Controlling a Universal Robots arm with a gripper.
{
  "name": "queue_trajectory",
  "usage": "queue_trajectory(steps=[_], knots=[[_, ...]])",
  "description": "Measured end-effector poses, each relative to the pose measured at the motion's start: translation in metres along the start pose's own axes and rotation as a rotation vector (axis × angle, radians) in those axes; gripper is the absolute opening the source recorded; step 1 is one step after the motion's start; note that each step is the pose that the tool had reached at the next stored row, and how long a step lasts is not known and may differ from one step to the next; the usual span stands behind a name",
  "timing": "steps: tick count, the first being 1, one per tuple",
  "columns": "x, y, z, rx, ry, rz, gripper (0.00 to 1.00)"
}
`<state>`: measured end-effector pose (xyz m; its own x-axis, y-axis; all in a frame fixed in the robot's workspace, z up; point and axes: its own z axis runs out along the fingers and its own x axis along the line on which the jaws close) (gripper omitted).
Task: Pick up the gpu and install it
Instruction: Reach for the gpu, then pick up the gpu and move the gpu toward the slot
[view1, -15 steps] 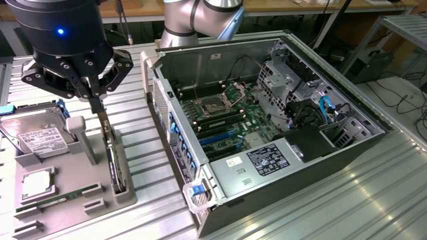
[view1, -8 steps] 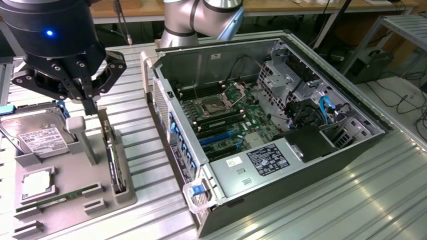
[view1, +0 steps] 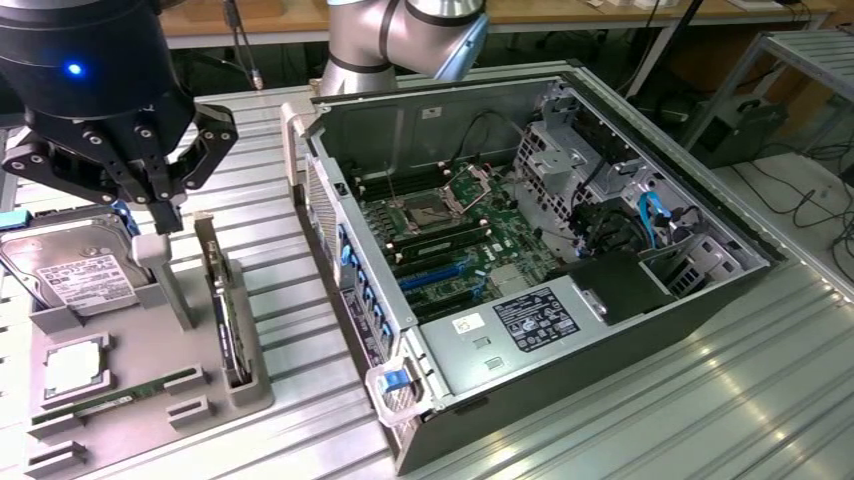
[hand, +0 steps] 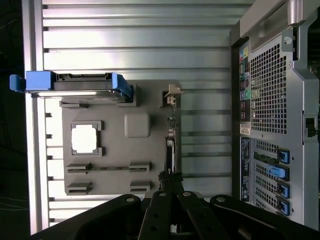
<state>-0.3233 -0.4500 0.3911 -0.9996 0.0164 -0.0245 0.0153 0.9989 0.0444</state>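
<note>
The gpu (view1: 227, 310) stands on edge in a slot of the grey holder tray (view1: 147, 390), thin and dark, with its metal bracket end toward the far side. In the wrist view the gpu (hand: 171, 142) shows edge-on as a narrow strip along one side of the tray (hand: 150, 105). My gripper (view1: 163, 212) hangs above the tray, a little to the exterior view's left of the gpu's far end. Its fingers are shut with nothing between them. In the wrist view my gripper (hand: 170, 194) lines up with the card's near end.
The open computer case (view1: 534, 250) lies to the exterior view's right, with the motherboard (view1: 441, 215) and blue slots (view1: 430, 275) exposed. The tray also holds a hard drive (view1: 74, 275) in a blue caddy, a processor (view1: 78, 362) and a RAM stick (view1: 127, 392).
</note>
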Motion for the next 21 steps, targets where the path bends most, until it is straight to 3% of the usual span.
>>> queue_trajectory(steps=[16,18,21], knots=[[0.0002,0.0,0.0,0.0001,0.0,0.0,0.11],[0.0002,0.0,0.0,0.0001,0.0,0.0,0.17],[0.0002,0.0,0.0,0.0001,0.0,0.0,0.36]])
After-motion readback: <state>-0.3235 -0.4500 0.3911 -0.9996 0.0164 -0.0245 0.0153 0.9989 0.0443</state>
